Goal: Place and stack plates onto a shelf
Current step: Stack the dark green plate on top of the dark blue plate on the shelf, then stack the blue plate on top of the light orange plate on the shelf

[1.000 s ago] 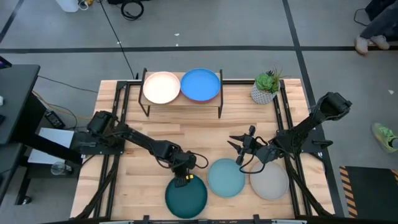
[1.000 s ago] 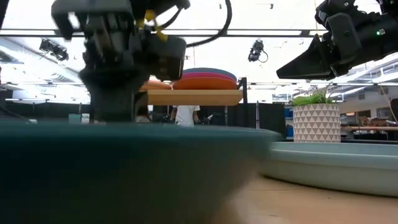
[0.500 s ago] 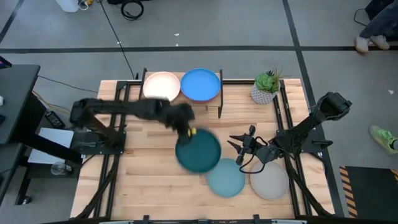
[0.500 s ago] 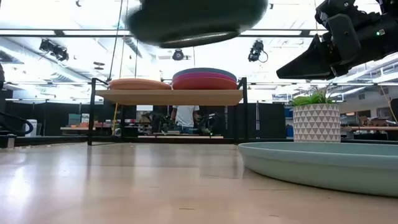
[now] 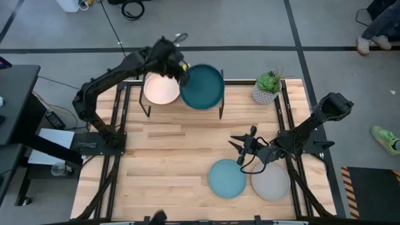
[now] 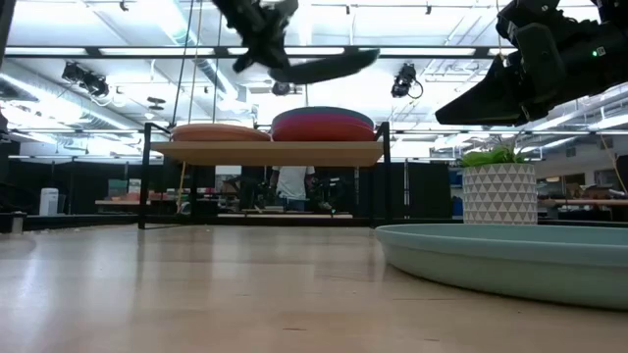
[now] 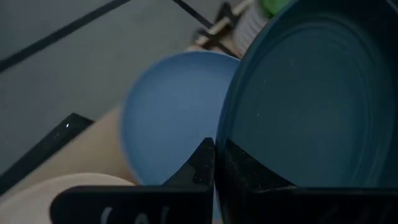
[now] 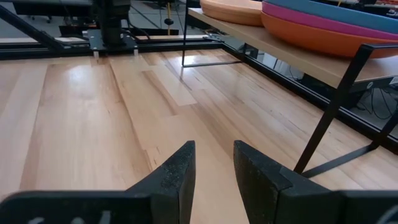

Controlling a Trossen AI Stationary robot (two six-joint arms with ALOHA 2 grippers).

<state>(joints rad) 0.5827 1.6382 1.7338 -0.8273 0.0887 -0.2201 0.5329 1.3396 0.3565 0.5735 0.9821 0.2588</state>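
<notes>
The left gripper (image 5: 181,70) was seen raised above the shelf (image 5: 183,100), its fingers (image 7: 208,163) pinched tight on the rim of the dark teal plate (image 5: 202,87), which was held tilted in the air over the blue plate (image 7: 171,118) on the shelf's right half. In the low view the held plate (image 6: 324,67) was shown hanging clear above the right-hand stack, not touching it. The right gripper (image 5: 239,145) was kept low over the table (image 5: 169,156), just beside the light blue plate (image 5: 227,177), with its fingers (image 8: 177,171) set a narrow gap apart and nothing held between them. Two stacks were counted on the shelf. On the right, three plates could be told from the right wrist view: the blue one on top, a pink plate (image 8: 311,20) under it and an orange plate (image 8: 311,38) at the bottom. On the left, the cream plate (image 5: 162,88) was seen on top from above, and a tan plate (image 6: 221,132) showed from the side. Two plates were left on the table near its front edge: the light blue one and, touching or just overlapping it, a grey plate (image 5: 272,182). One potted plant (image 5: 268,87) was set at the table's far right corner, beside the shelf.
</notes>
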